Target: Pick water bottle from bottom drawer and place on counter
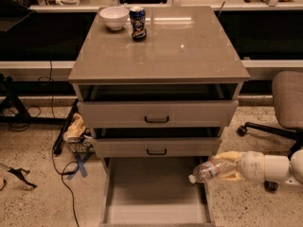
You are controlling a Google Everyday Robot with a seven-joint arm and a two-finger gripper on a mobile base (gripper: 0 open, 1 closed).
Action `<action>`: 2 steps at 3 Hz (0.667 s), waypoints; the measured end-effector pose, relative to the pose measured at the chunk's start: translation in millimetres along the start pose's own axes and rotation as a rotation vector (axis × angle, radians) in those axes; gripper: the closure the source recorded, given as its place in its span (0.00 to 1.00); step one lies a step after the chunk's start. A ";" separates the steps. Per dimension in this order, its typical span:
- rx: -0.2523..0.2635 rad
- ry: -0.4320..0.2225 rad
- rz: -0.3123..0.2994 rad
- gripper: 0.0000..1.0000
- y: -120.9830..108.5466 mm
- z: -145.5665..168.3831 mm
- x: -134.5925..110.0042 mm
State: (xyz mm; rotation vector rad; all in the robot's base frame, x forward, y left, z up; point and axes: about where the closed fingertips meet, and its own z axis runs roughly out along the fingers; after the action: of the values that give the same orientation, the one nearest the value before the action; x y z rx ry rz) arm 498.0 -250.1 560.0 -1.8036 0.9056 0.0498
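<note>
While the gripper fingers (226,156) clamp the bottle (210,170) over the right wall of the drawer (151,193), the lift appears in hand; next, raise it onto the table (161,46).

A white bowl (114,17) sits just beside a dark blue can (138,22); a grey office chair (288,100) stands right.

We found the counter (189,56) carrying two things near its 11 o'clock corner: a white bowl (114,17) and, just beside it toward 3 o'clock, an upright dark blue can (138,22). The speckled floor (33,141) bore the cabinet, with blue tape (79,166) at its 8 o'clock. The gripper (226,167) hung at the cabinet's 4 o'clock, clasping the water bottle (210,170) over the bottom drawer's (151,193) right wall.
</note>
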 end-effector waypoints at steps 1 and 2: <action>0.000 -0.001 -0.001 1.00 -0.3 0.5 -0.2; 0.057 0.022 -0.109 1.00 -58.1 -26.0 -13.9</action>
State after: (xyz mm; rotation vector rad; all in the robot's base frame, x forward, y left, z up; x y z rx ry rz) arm 513.2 -255.4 623.2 -1.8002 0.8146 -0.0648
